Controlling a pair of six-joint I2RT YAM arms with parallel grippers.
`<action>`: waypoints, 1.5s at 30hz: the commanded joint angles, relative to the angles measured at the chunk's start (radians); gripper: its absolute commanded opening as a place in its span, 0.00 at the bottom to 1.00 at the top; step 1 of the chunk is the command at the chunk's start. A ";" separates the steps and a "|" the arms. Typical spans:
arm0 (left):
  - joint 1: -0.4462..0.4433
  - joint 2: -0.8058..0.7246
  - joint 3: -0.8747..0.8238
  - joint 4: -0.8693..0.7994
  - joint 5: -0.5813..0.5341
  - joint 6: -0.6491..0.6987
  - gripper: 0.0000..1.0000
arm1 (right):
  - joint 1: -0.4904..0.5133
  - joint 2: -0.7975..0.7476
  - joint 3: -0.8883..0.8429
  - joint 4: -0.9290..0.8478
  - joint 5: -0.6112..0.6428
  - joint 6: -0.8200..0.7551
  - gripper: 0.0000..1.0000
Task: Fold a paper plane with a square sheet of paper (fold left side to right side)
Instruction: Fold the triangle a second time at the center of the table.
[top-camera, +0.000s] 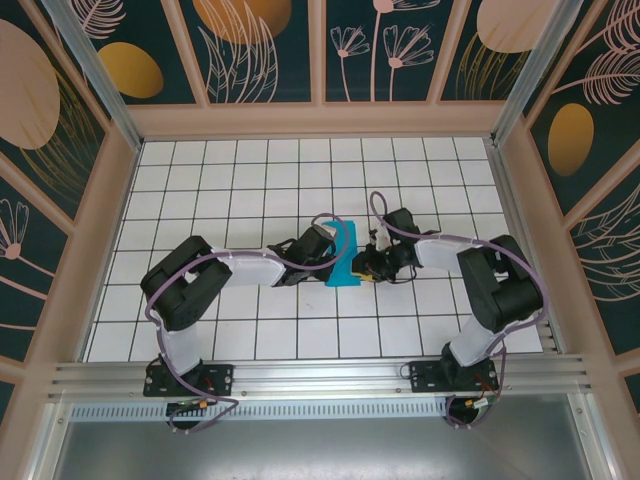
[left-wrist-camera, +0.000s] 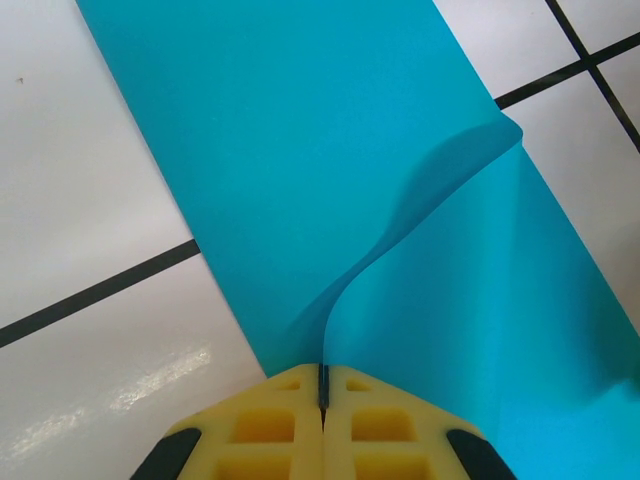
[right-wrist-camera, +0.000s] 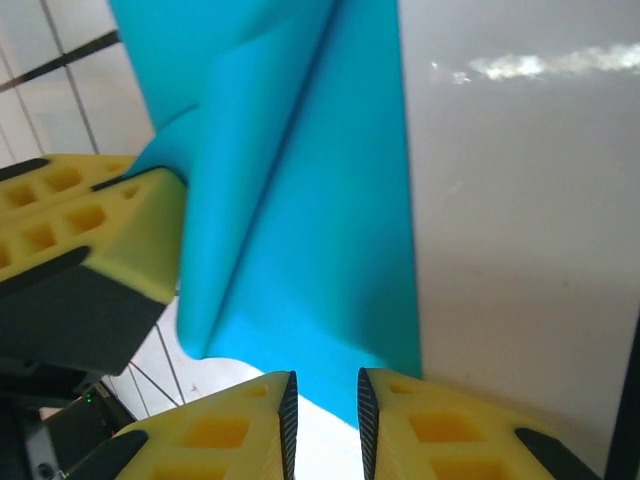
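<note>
White grid table (top-camera: 200, 180): you have the paper (top-camera: 343, 255) folded to a narrow strip at centre, 1 flap bulging, uncreased; nose and wing folds remain. Your left gripper (left-wrist-camera: 323, 385) clamps 1 edge; right gripper (right-wrist-camera: 323, 410) jaws slightly apart opposite.

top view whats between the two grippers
The folded blue sheet of paper lies between the left gripper and right gripper in the top view, both right at its edges.
</note>
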 joint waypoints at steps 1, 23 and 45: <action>0.006 0.031 0.001 -0.027 0.007 0.014 0.06 | -0.012 -0.058 0.017 0.018 0.011 0.035 0.25; 0.006 0.030 0.001 -0.023 0.013 0.014 0.06 | 0.070 0.179 0.201 0.155 0.015 0.163 0.17; 0.007 0.037 0.003 -0.027 0.000 0.011 0.05 | 0.076 0.204 0.148 0.112 0.095 0.113 0.17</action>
